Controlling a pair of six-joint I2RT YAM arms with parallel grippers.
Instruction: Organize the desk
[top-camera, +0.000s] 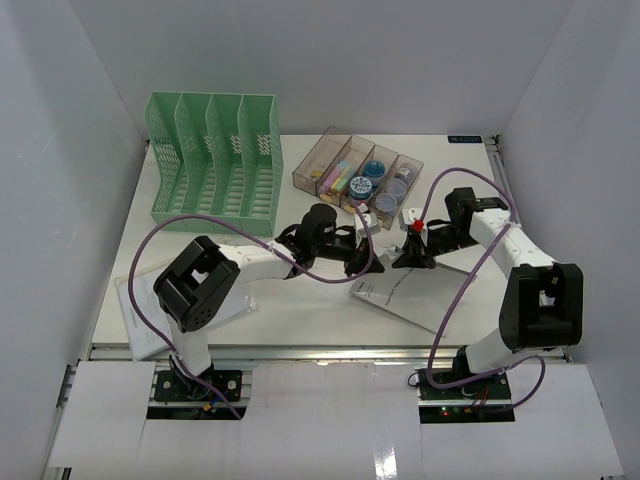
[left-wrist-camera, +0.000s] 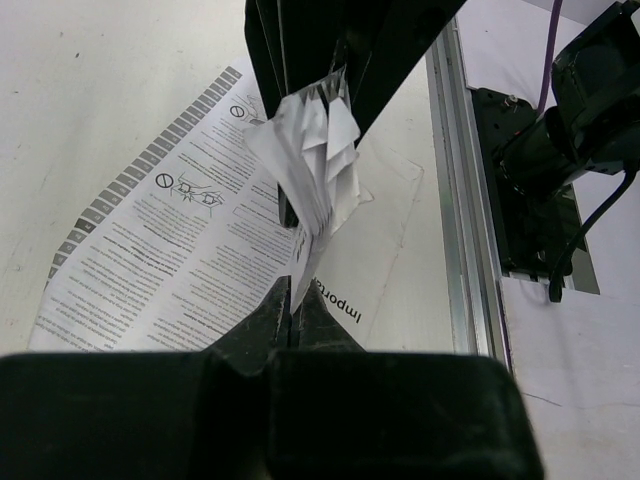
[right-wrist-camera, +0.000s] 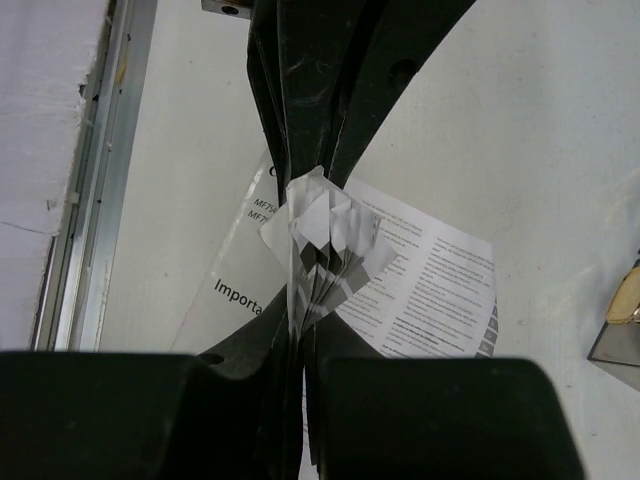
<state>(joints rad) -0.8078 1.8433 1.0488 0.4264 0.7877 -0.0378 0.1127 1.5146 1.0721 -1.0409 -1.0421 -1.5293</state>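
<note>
I judge I'm in the middle of tidying away the printed white paper leaflet (top-camera: 400, 295). Both arms have it pinched, and it is only partly off the desk (top-camera: 295, 308), the large flat white tabletop spread beneath and all around both grippers.

The left gripper (left-wrist-camera: 300, 215) has its jaws pressed together on a crumpled bunch of the leaflet (left-wrist-camera: 170, 250). The rest of the sheet fans out below and to the side of the fingertips, lying on the white surface. The right gripper (right-wrist-camera: 301, 300) is likewise clamped tight on a pleated fold of the same leaflet (right-wrist-camera: 440, 280), with the printed page trailing away beneath it. From above the two grippers sit close together, just beside one another over the far edge of the sheet.

The next move, as I read it, calls for both arms to lift together and keep their spacing so the paper neither tears nor slips. Then it would be carried away from the fingertips towards the green slotted plastic file rack (top-camera: 215, 160), well beyond the left gripper. The clear compartmented plastic tray (top-camera: 358, 175) lies just beyond both grippers, so the path needs to clear it. The bunched grip looks untidy, and I'd expect the sheet to sag.
</note>
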